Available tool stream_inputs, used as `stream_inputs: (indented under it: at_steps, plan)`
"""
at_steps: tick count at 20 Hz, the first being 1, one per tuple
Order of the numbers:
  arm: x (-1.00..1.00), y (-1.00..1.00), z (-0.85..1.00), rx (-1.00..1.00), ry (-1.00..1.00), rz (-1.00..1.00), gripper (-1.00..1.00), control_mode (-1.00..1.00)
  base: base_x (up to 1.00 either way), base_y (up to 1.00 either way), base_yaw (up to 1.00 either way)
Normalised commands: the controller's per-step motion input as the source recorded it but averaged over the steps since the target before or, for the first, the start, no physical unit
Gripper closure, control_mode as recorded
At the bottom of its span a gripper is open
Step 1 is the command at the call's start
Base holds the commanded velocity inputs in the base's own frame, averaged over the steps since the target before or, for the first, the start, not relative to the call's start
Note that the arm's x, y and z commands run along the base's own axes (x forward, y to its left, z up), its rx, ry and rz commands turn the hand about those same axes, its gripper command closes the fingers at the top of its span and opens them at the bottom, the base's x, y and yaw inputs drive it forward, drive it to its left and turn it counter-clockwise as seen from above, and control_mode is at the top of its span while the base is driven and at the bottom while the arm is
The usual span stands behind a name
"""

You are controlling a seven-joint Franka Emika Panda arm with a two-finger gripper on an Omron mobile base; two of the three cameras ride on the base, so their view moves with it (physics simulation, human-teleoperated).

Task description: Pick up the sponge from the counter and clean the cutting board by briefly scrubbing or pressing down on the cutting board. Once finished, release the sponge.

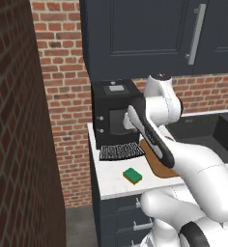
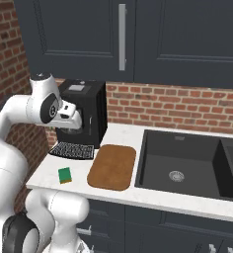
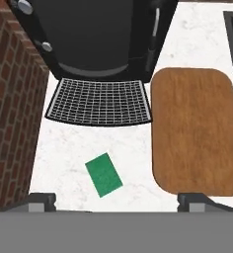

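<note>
Overhead, the tool hangs with its fingertips wide apart above the white counter.
Green sponge lies on marble at 7 o'clock of the cutting board, apart from it; black coffee machine, brick wall, dark sink, navy cabinets.

You'll find the sponge lying flat on the white tabletop, green face up with a yellow layer beneath, turned askew, below the hand and a little to its left. The cutting board, brown wood with rounded corners, lies flat to the hand's right, near the sponge but not touching it.
</note>
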Motion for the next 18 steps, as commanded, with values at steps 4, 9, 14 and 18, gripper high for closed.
stream_inputs:
  at_steps: [4, 9, 14, 18]
  plan:
    - [-0.01, 0.31, -0.45, 0.00, 0.03, 0.03, -1.00, -1.00, 0.00, 0.00, 0.00]
    - [-0.03, 0.07, -0.50, 0.00, 0.09, 0.05, -1.00, -1.00, 0.00, 0.00, 0.00]
    - [0.00, 0.00, -0.50, 0.00, 0.10, 0.05, -1.00, -1.00, 0.00, 0.00, 0.00]
    - [0.00, 0.00, -0.44, 0.00, 0.16, 0.06, -1.00, -1.00, 0.00, 0.00, 0.00]
